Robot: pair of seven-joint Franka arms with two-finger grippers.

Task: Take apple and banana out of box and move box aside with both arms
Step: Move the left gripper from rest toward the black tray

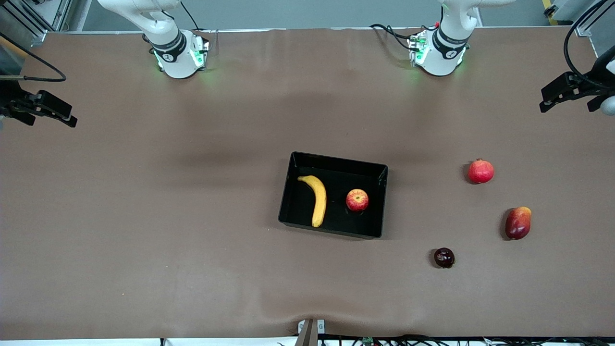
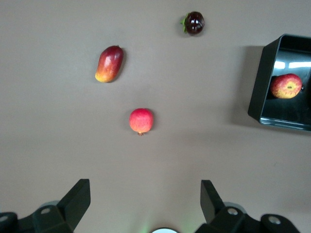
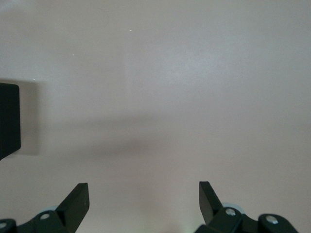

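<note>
The black box (image 1: 336, 164) sits mid-table. The yellow banana (image 1: 317, 199) and the small red apple (image 1: 357, 200) lie inside it, apart from each other. The left wrist view shows one end of the box (image 2: 260, 82) with the apple (image 2: 286, 86) in it. The right wrist view shows only a corner of the box (image 3: 8, 119). My left gripper (image 2: 146, 194) is open and empty, held high at the left arm's end of the table (image 1: 547, 103). My right gripper (image 3: 144, 196) is open and empty, held high at the right arm's end (image 1: 67, 120).
A red pomegranate (image 1: 481, 171) (image 2: 141, 120), a red-yellow mango (image 1: 518, 223) (image 2: 109, 63) and a small dark round fruit (image 1: 444, 257) (image 2: 194, 23) lie on the brown table toward the left arm's end, apart from the box.
</note>
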